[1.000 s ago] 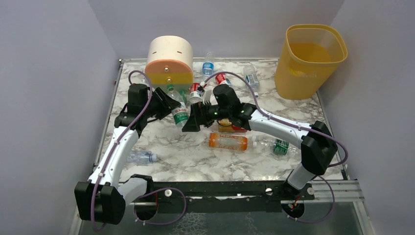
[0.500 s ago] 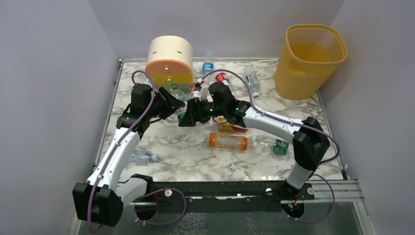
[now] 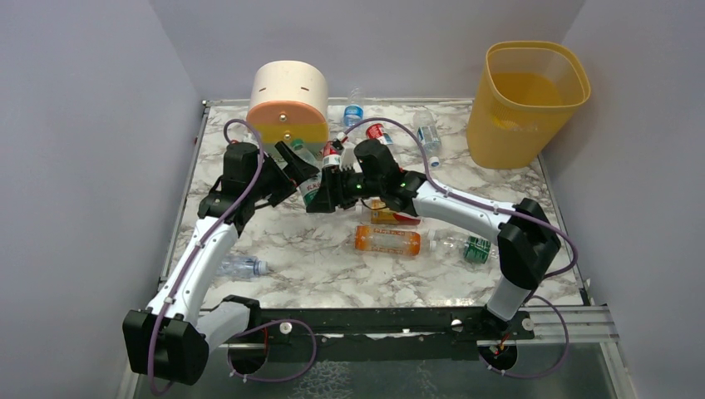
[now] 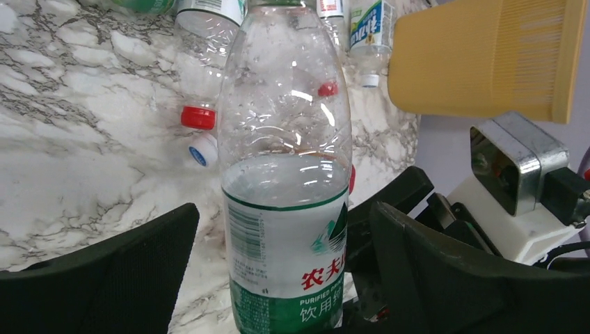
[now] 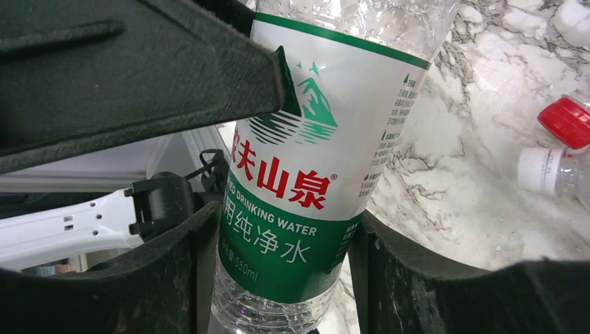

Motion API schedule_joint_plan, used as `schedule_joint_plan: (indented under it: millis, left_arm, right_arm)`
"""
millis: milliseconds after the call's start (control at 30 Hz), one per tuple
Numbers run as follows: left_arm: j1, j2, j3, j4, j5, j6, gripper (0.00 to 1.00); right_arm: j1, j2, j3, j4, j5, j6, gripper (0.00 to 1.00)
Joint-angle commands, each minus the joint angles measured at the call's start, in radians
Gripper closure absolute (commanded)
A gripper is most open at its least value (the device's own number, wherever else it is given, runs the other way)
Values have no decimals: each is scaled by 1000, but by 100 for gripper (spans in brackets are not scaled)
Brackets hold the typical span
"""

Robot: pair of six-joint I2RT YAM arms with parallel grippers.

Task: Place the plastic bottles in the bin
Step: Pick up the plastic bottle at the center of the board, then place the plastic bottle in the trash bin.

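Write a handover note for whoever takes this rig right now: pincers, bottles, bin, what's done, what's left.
Left pincer: open, fingers either side of the green-label water bottle, not touching it.
Right pincer: shut on that bottle's label, mid-table between the arms.
Yellow-orange bin: far right, beyond the right arm; no bottle visible in it from above.
Loose on the marble table: orange bottle, clear bottle near the left arm, second green-label bottle by the right arm, several more along the far edge.
Done: one bottle gripped.
Left: carry it to the bin, then all the rest.
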Motion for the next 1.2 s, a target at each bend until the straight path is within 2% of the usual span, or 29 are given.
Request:
schedule_joint_plan:
  millis: [0,200,433,667,767,900,1167]
  left_arm:
    - [-5,-16,80,-23,-26,45,1]
    - [-5,-93,147,-140,-42,100,1]
    - [-5,-301,80,-312,-73,140,1]
    - [-5,-353,7,-354,-56,146,1]
    - [-5,-343,-5,-348,-62,153,1]
    - [-5,-328,-16,-333,-58,162,1]
    - [-5,-309,-79,-267,-28,151,1]
  right_arm:
    - [5,-38,-1,-9,51,-25,46]
    - [5,-98,-52,-46,59,-20,46]
    - [5,-218,-118,-155,152,-46,45]
    - [-32,-310,-89,-280,213,-70,45]
    - [-94,-334,-53,-330,219,-92,45]
    - [-243,-356,-1,-369,191,-133,45]
    - [-545,-319,230,-390,228,-203,45]
